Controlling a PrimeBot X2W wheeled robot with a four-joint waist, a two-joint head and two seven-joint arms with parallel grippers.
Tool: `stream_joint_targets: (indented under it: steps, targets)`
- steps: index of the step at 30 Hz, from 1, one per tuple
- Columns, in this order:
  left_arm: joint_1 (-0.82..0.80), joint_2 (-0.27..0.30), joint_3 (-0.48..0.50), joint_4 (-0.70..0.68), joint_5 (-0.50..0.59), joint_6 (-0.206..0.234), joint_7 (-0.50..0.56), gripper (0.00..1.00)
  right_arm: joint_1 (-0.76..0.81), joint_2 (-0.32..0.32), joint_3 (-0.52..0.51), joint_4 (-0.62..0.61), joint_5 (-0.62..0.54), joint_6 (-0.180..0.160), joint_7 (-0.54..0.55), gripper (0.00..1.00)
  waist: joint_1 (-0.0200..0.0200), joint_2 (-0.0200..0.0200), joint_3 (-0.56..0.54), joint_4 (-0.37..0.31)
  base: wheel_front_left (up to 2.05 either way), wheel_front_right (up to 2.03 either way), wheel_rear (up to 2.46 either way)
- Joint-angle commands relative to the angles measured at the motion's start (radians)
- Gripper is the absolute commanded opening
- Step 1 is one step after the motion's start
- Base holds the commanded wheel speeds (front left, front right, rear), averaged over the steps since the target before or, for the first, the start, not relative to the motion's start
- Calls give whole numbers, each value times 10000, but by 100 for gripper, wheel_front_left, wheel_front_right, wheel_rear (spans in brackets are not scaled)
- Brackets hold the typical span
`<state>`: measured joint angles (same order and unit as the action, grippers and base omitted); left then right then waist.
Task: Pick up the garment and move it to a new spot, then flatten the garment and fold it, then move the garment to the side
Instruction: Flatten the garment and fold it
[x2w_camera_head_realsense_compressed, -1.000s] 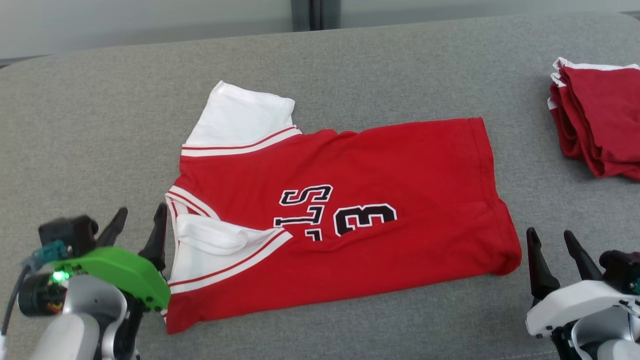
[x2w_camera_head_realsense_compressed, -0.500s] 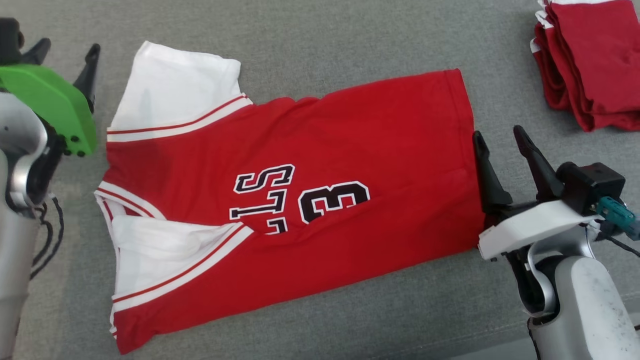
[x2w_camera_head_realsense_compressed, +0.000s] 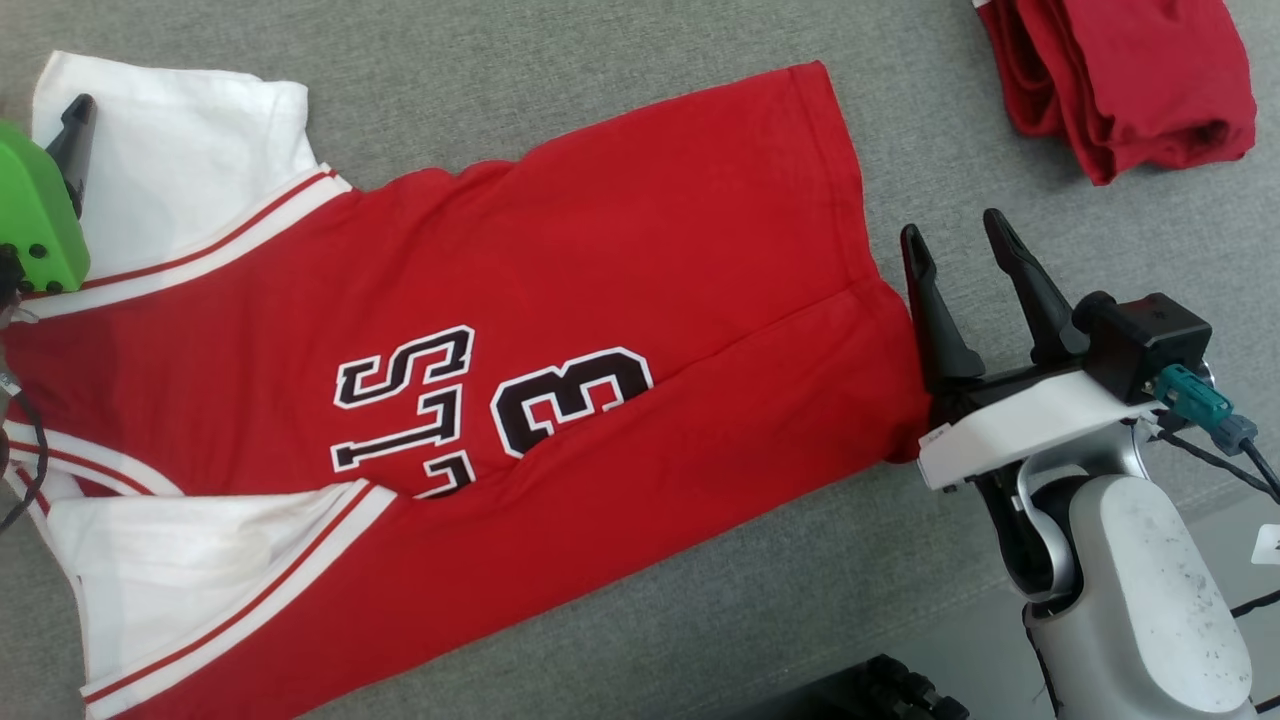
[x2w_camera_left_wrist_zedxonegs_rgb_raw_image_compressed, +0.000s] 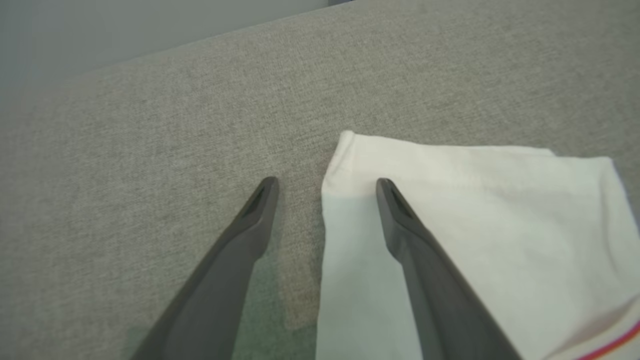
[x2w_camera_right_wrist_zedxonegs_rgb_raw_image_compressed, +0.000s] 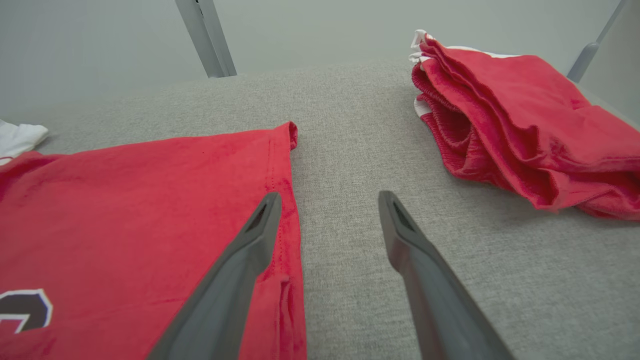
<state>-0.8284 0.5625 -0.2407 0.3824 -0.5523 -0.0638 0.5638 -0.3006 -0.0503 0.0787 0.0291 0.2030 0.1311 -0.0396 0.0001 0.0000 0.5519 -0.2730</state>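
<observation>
The garment (x2w_camera_head_realsense_compressed: 560, 300) is a red jersey with white sleeves and black lettering, with a "3" showing, lying spread flat on the grey padded surface (x2w_camera_head_realsense_compressed: 600, 60). My left gripper (x2w_camera_left_wrist_zedxonegs_rgb_raw_image_compressed: 326, 182) is open and straddles the outer edge of the far white sleeve (x2w_camera_left_wrist_zedxonegs_rgb_raw_image_compressed: 475, 210): one finger over the sleeve, the other over bare grey cloth. Its green cover (x2w_camera_head_realsense_compressed: 35, 215) sits at the head view's left edge. My right gripper (x2w_camera_head_realsense_compressed: 952, 228) is open at the jersey's hem (x2w_camera_right_wrist_zedxonegs_rgb_raw_image_compressed: 280, 165), with its left finger over the red hem and its right finger over the grey surface. Neither gripper holds anything.
A stack of folded red garments (x2w_camera_head_realsense_compressed: 1120, 80) lies at the far right, a short way beyond my right gripper. The surface's front edge runs past my right arm (x2w_camera_head_realsense_compressed: 1130, 580), with a dark object (x2w_camera_head_realsense_compressed: 880, 690) below it. A metal post (x2w_camera_right_wrist_zedxonegs_rgb_raw_image_compressed: 205, 37) stands behind the surface.
The head camera has tilted down and shifted. Both open grippers have reached forward: the left from the collar to the far sleeve, the right from the near corner up along the hem.
</observation>
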Motion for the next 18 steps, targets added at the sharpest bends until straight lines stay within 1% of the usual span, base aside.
stream_joint_targets:
  steps: [1, 5, 9, 10, 11, 12, 13, 16, 18]
  targets:
    - [150, 136, 45, -8, -43, 62, 37, 100, -178, -7, 40, 16, 96, -8, -85, 100, -1, 0, 190, -260, 0, 0, 0]
    - [216, 228, 27, -28, -45, 147, 200, 100, -245, -5, 117, -15, 103, -8, -95, 100, -1, 0, 229, -382, 0, 0, 0]
    - [173, 329, 45, 33, 3, 341, 392, 100, -442, -5, 222, -76, -29, -8, -17, 100, -1, 0, 295, -478, 0, 0, 0]
    - [175, 341, 36, 35, 0, 366, 424, 88, -466, -7, 234, -88, -47, -8, -5, 100, -1, 0, 303, -487, 0, 0, 0]
    - [182, 348, 23, 17, -18, 367, 458, 40, -529, -7, 254, -99, -77, -8, 22, 100, -1, 0, 308, -487, 0, 0, 0]
    - [190, 337, 13, -5, -40, 372, 485, 13, -602, -8, 270, -99, -156, -9, 45, 100, -1, 0, 302, -475, 0, 0, 0]
    - [184, 295, 1, -60, -72, 345, 450, 0, -695, -7, 275, -98, -230, -8, 92, 100, -1, 0, 275, -434, 0, 0, 0]
    - [188, 190, -40, -209, -94, 284, 232, 0, -1095, -20, 320, 46, -450, -8, 296, 100, -1, 0, 138, -266, 0, 0, 0]
    - [180, 78, -64, -305, -104, 227, 26, 0, -1455, -183, 401, 285, -559, -9, 560, 100, -1, 0, 4, -99, 0, 0, 0]
